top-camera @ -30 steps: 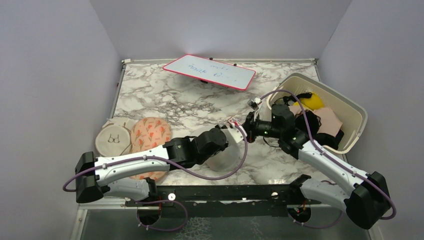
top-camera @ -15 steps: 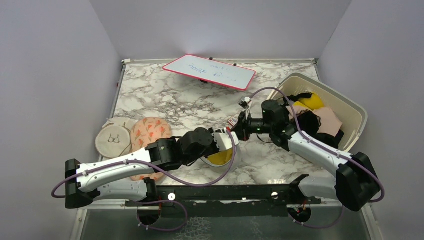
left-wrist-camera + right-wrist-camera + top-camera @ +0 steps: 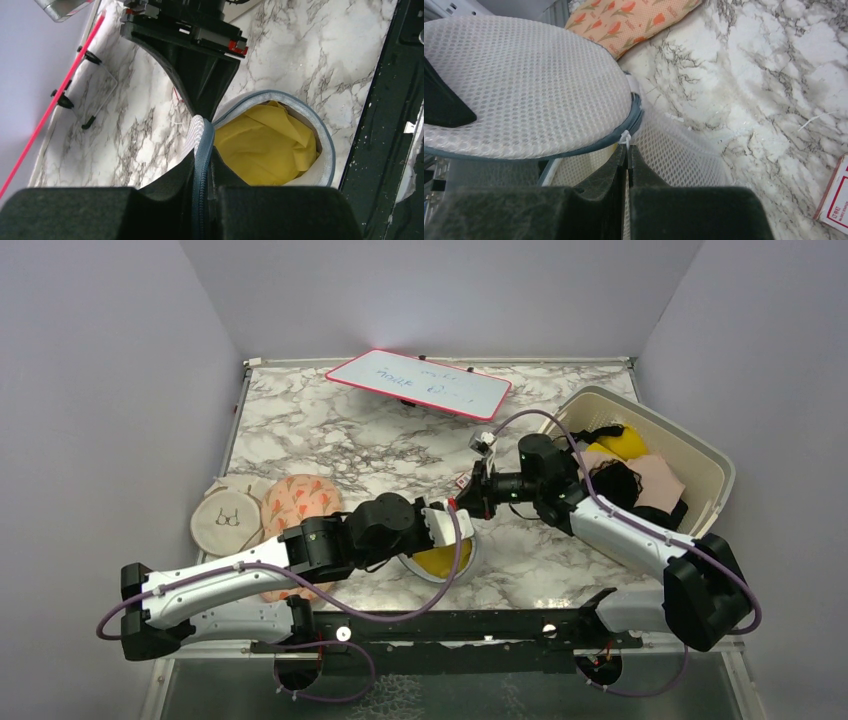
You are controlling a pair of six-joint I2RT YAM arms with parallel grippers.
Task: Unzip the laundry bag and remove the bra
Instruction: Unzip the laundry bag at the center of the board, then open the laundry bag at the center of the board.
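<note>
Lid (image 3: 524, 80) is up now vs a sec ago: laundry bag (image 3: 458, 558) sits open on bench (image 3: 350, 440), mustard bra (image 3: 265, 147) showing inside. L claw (image 3: 203, 157) is clamped on the lid's zip trim (image 3: 204, 132). R claw (image 3: 627, 152) is pinched shut at the rim's white zip tie (image 3: 625, 137). Unzip looks done, bra's next.

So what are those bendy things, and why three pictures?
They are two robot arms, each ending in a two-finger gripper. One picture looks down from above; the other two come from a small camera on each wrist. On the marble table lie a whiteboard, two pouches, a basket of clothes and a mesh bag. The left gripper pinches the bag's lid edge; the right gripper pinches by its zip. The bag is open, with a yellow bra inside.
</note>
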